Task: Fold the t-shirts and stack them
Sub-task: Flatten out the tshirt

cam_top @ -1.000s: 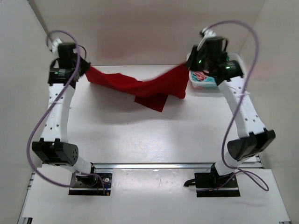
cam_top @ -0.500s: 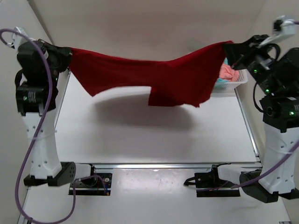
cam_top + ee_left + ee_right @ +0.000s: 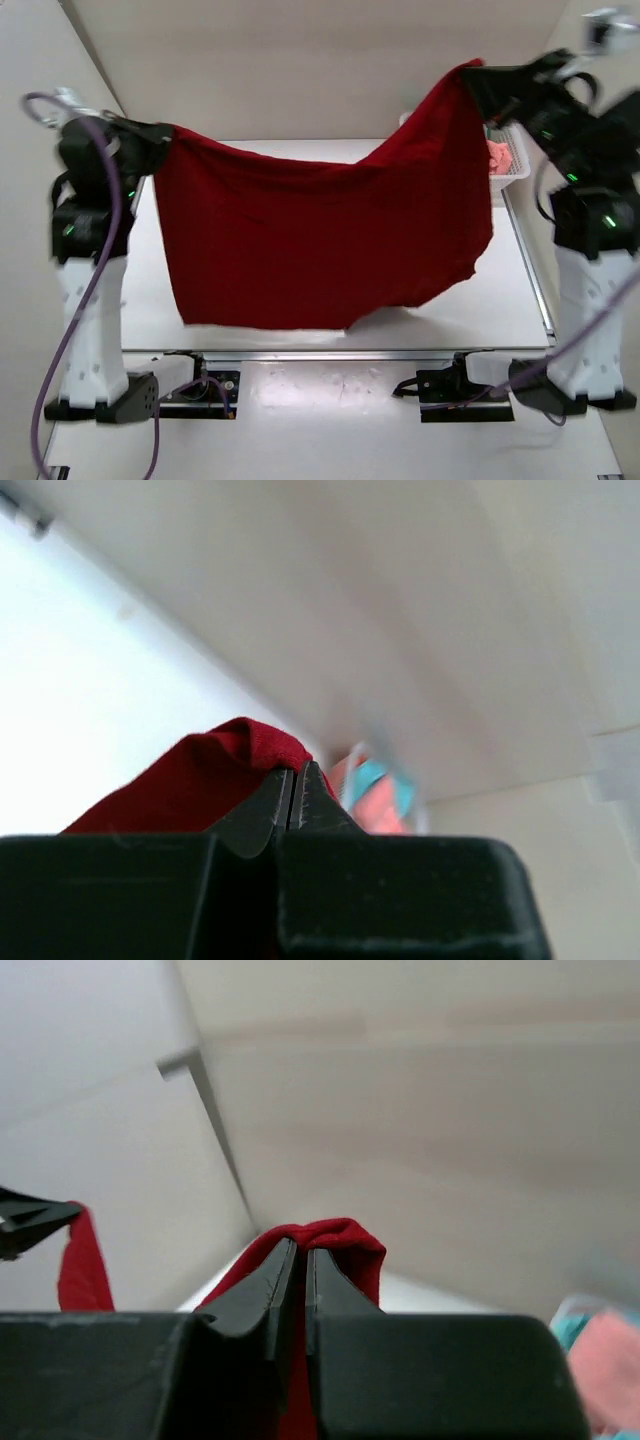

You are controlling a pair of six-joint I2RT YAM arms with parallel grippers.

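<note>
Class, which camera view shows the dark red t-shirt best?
The top external view: the whole dark red t-shirt hangs fully spread, from its held corners down to the hem. Each wrist view shows little beyond a bunched fold pinched in its own fingers.

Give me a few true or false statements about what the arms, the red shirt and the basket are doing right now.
1. The left gripper and the right gripper are both shut on the dark red t-shirt. True.
2. The white basket sits at the far right of the table. True.
3. The dark red t-shirt lies folded on the table. False: it hangs spread between the two grippers.
4. The white basket is empty. False: the salmon pink t-shirt shows inside.
</note>
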